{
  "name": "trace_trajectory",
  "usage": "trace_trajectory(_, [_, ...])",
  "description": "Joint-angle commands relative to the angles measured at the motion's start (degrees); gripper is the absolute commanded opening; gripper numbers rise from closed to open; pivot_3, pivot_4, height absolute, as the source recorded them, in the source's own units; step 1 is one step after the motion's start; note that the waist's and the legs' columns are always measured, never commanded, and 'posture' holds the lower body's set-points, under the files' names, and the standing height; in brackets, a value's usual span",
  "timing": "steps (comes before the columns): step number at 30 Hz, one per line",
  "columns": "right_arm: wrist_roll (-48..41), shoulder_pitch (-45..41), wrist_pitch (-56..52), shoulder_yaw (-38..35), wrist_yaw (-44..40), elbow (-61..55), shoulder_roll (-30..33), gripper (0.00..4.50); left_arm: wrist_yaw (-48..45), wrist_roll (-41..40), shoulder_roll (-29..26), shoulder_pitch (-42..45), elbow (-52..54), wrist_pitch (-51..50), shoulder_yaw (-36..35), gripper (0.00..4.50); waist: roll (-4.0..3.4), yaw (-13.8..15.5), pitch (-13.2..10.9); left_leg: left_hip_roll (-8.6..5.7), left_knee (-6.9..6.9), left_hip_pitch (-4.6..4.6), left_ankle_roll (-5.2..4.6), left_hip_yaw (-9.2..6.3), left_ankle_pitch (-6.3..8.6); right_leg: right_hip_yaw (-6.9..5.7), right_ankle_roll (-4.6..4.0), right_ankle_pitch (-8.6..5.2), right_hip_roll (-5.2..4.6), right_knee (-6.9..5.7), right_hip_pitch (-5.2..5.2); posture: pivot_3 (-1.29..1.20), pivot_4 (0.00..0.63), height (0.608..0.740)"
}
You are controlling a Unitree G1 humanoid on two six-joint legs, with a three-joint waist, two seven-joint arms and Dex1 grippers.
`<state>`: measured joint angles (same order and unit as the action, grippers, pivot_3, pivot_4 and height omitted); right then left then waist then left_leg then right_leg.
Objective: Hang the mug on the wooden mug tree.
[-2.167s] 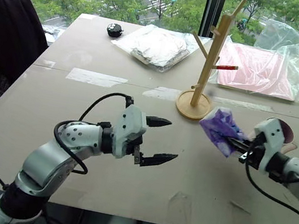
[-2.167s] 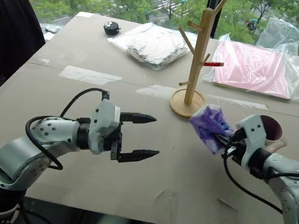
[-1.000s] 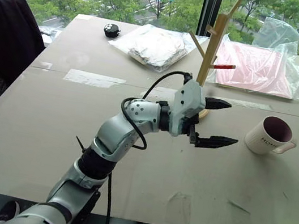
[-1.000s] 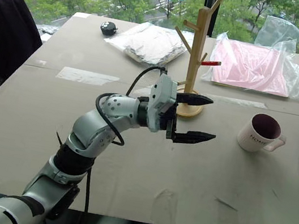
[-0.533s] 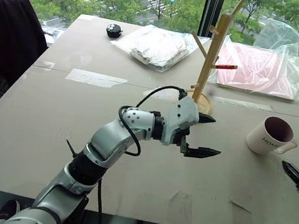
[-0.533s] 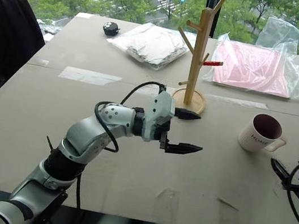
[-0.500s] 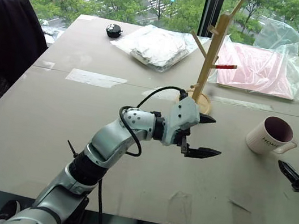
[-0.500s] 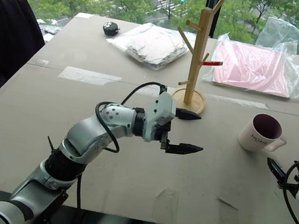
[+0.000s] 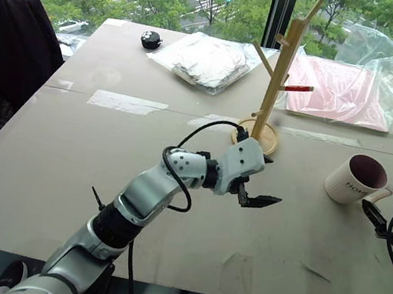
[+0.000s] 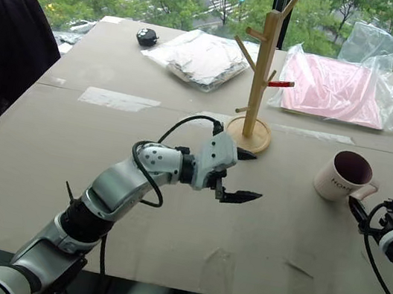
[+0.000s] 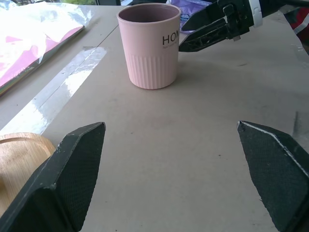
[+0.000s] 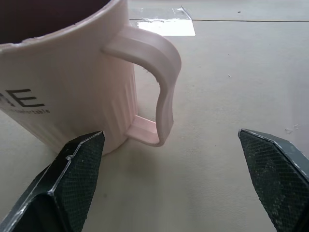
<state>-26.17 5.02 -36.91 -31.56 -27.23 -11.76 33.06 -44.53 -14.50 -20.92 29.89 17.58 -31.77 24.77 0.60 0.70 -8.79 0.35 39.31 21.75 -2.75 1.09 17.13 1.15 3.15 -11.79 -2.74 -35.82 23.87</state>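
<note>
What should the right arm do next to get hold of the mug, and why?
Probably ease the open right end effector forward until its fingers bracket the handle, then close. The mug stands upright on the table, unheld, handle facing that end effector, just ahead of the fingers.

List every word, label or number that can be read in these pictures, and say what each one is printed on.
"HOME": dark letters on the side of the mug; the left wrist view shows "HOM" before a gripper finger covers the rest, the right wrist view shows the final "E".
A line of small print under that word on the mug: too small to read.
The wooden mug tree bears no writing.
</note>
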Motion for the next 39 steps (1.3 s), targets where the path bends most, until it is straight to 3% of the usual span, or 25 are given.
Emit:
trace_trajectory(1, [1.70,-1.66,4.14,0.62,-0.23,1.96,1.13,4.48,0.35,0.46,0.45,0.21,2.91,0.51,-0.39,4.50,0.00,-0.10,0.00,-0.01,0.00,-0.01,0.00,0.01,0.00,0.01,0.00,0.00,0.00,-0.01,0.00,0.00,0.150,0.740])
trace_trajectory(13, [3.13,-8.19,11.73,4.09,-3.84,13.40,1.29,4.48,0.17,0.93,0.88,0.40,2.54,0.69,-0.76,4.50,-0.01,-0.07,0.00,-0.02,0.00,-0.02,0.00,0.01,0.00,0.01,0.00,0.01,0.01,-0.02,0.00,0.00,0.150,0.740])
trace_trajectory(17, [1.97,-10.79,13.46,4.38,-6.06,16.97,0.99,3.32,0.15,0.95,0.94,0.41,2.57,0.60,-0.89,4.50,-0.02,-0.07,-0.01,-0.02,0.00,-0.01,0.00,0.03,0.00,0.03,0.01,0.02,0.01,-0.02,0.00,0.00,0.150,0.740])
trace_trajectory(23, [0.62,-14.22,14.12,5.22,-10.48,22.14,1.45,0.28,0.17,0.90,0.82,0.27,2.97,0.45,-0.96,4.50,-0.02,-0.07,-0.01,-0.02,0.00,-0.02,0.00,0.02,0.00,0.02,0.19,0.13,0.01,-0.02,0.00,0.00,0.150,0.740])
trace_trajectory(24, [0.79,-14.49,14.05,5.93,-11.42,22.94,1.77,0.01,0.23,0.89,0.78,0.19,3.13,0.39,-1.01,4.50,-0.02,-0.07,-0.01,-0.02,0.00,-0.01,0.00,0.01,0.00,0.01,0.20,0.13,0.01,-0.02,0.00,0.00,0.150,0.740])
trace_trajectory(32, [2.35,-16.53,13.05,10.10,-13.14,21.82,3.90,0.01,1.93,-0.87,1.90,-2.06,4.23,-0.08,-3.07,4.50,-0.03,-0.21,-0.01,0.01,0.00,-0.02,0.00,0.02,0.00,0.02,0.21,0.14,0.00,-0.01,0.00,0.00,0.150,0.740])
trace_trajectory(39, [5.91,-26.11,8.13,19.70,-18.66,13.53,13.73,0.01,5.96,-6.50,8.51,-9.65,4.39,8.41,-12.98,4.50,-0.21,-1.24,-0.12,0.04,0.01,-0.04,0.00,0.06,0.00,0.07,0.22,0.15,-0.05,-0.04,0.02,0.00,0.150,0.740])
